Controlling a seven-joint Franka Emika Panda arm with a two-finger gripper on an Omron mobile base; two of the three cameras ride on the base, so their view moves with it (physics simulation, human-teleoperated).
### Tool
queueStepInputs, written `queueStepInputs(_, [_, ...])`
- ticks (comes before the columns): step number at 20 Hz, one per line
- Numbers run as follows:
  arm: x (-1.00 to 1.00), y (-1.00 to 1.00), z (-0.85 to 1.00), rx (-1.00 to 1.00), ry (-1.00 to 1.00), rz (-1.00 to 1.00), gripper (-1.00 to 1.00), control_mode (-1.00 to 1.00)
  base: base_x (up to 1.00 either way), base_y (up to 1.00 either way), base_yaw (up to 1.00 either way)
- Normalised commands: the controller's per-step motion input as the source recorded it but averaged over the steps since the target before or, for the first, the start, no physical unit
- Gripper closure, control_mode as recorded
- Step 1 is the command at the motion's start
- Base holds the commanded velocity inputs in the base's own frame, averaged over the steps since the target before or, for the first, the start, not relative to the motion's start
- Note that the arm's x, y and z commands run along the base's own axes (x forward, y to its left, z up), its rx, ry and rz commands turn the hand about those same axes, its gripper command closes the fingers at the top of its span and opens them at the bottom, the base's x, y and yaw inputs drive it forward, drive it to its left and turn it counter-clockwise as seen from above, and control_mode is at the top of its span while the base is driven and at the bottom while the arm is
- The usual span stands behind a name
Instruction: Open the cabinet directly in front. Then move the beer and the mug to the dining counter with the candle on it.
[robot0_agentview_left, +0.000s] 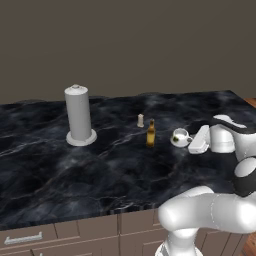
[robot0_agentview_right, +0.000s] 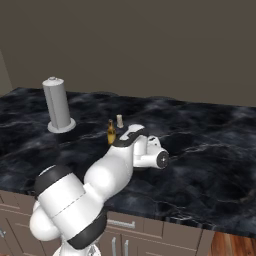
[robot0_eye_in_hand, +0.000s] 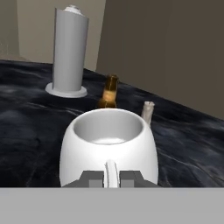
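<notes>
Mug (robot0_eye_in_hand: 109, 148) sits low centre in the hand view, upright on the dining counter (robot0_agentview_left: 60, 165); gripper (robot0_eye_in_hand: 111, 178) pinched tight on its handle; beer (robot0_agentview_left: 150, 134) just behind, candle (robot0_agentview_left: 140, 120) beyond; tall grey cylinder (robot0_agentview_left: 78, 115) upper left.

A rendered kitchen: a wide black marble counter (robot0_agentview_left: 60, 170) over grey-taupe drawers (robot0_agentview_left: 30, 239) with silver handles, carrying a beer bottle (robot0_agentview_left: 150, 134), mug (robot0_agentview_left: 180, 137) and candle (robot0_agentview_left: 140, 120).

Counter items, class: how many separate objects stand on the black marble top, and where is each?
4: the tall grey cylinder at left, the candle behind the beer, and the mug at right, its handle between the gripper fingers.
</notes>
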Motion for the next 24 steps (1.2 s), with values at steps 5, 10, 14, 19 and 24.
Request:
queueStepInputs(5, [0.12,-0.05,-0.19,0.00,0.00,0.00,1.00,-1.00,0.00,0.00,0.00])
queueStepInputs(10, [0.14,-0.03,-0.17,0.00,0.00,0.00,1.00,-1.00,0.00,0.00,0.00])
queueStepInputs(14, [0.14,-0.01,-0.17,0.00,0.00,0.00,1.00,-1.00,0.00,0.00,0.00])
queueStepInputs(19, [0.13,0.00,-0.18,0.00,0.00,0.00,1.00,-1.00,0.00,0.00,0.00])
queueStepInputs(24, [0.14,-0.02,-0.17,0.00,0.00,0.00,1.00,-1.00,0.00,0.00,0.00])
